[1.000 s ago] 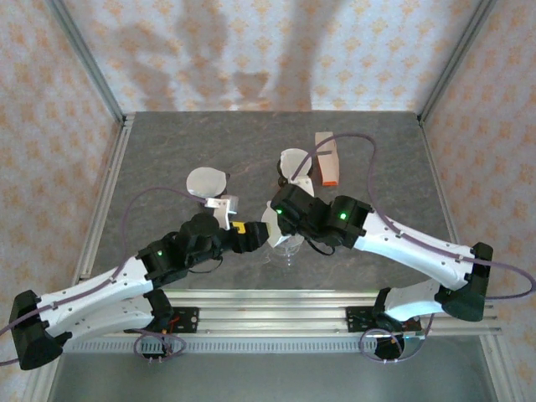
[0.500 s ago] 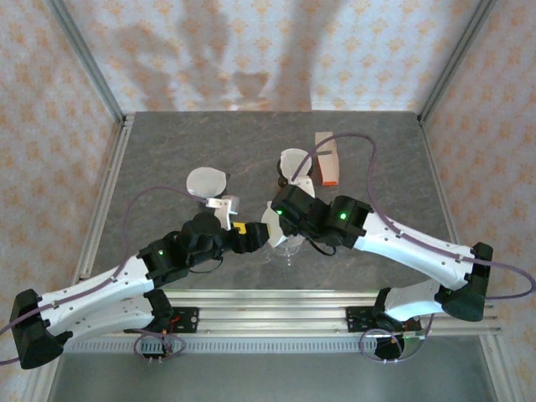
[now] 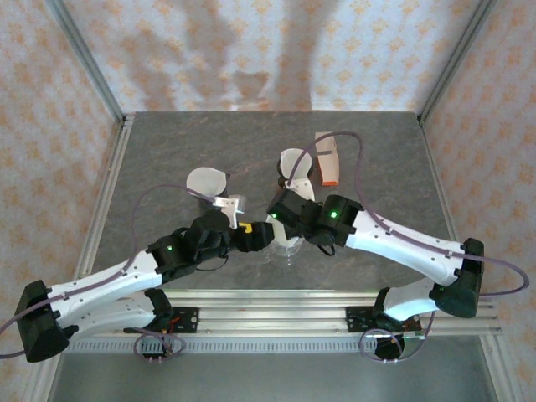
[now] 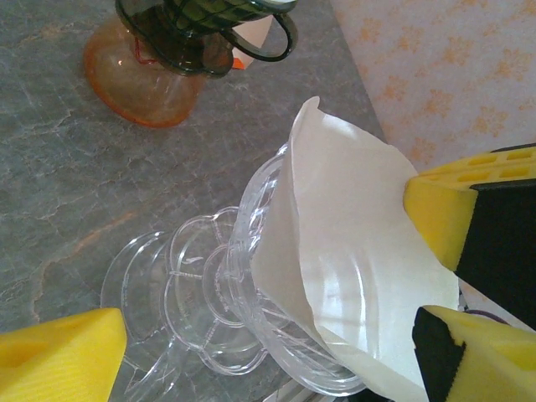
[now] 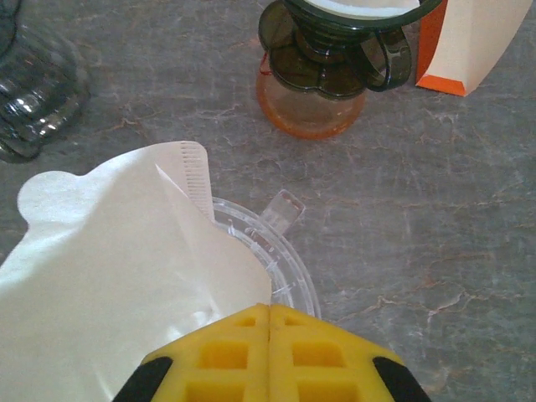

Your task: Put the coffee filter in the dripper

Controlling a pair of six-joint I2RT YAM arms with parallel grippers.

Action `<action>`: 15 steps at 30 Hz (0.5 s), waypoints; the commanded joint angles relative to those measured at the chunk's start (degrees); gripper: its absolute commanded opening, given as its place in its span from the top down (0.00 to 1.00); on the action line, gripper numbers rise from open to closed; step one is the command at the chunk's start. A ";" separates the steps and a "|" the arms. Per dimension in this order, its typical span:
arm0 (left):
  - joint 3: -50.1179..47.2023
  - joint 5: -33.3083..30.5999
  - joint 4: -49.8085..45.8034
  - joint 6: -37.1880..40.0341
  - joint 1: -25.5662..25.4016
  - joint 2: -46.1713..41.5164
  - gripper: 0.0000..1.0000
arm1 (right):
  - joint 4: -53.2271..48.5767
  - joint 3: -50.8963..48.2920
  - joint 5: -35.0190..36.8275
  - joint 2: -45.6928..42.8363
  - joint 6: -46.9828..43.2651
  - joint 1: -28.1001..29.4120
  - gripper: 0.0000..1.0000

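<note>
The clear plastic dripper (image 3: 289, 249) stands between my two grippers near the table's front middle. My left gripper (image 3: 260, 237) is beside it with its jaws wide. In the left wrist view its yellow pads stand apart, not gripping the dripper (image 4: 201, 293). The white coffee filter (image 4: 352, 226) sits partly inside the dripper and sticks out above the rim. My right gripper (image 5: 268, 308) is shut, pads together, pinching the coffee filter (image 5: 109, 276) at its edge just over the dripper's rim (image 5: 289, 268).
A dark dripper on an orange glass server (image 3: 293, 167) stands behind the grippers. An orange and white box (image 3: 327, 157) stands to its right. A pale round thing (image 3: 207, 180) sits at the back left. Metal rails (image 3: 276, 306) run along the near edge.
My right gripper has closed its pads on the filter's edge and moved slightly right. The left arm has shifted a little, its gripper still open.
</note>
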 commanded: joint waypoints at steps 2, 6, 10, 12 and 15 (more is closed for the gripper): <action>2.14 0.61 1.09 -0.17 0.57 1.29 0.12 | -0.97 0.02 2.76 0.84 -1.18 0.43 1.00; 1.78 0.93 1.25 -0.56 0.83 2.28 0.17 | -0.65 -0.34 2.70 1.80 -1.41 0.43 1.00; 1.57 1.62 1.67 -0.87 0.98 2.74 0.19 | -0.56 -0.67 2.84 2.34 -1.69 0.45 1.00; 1.26 1.16 1.48 -1.10 1.06 2.59 0.24 | -0.49 -0.86 2.75 2.53 -1.87 0.43 1.00; 0.74 0.82 1.46 -1.27 1.10 2.13 0.26 | -0.56 -0.94 3.07 2.72 -1.99 0.43 1.00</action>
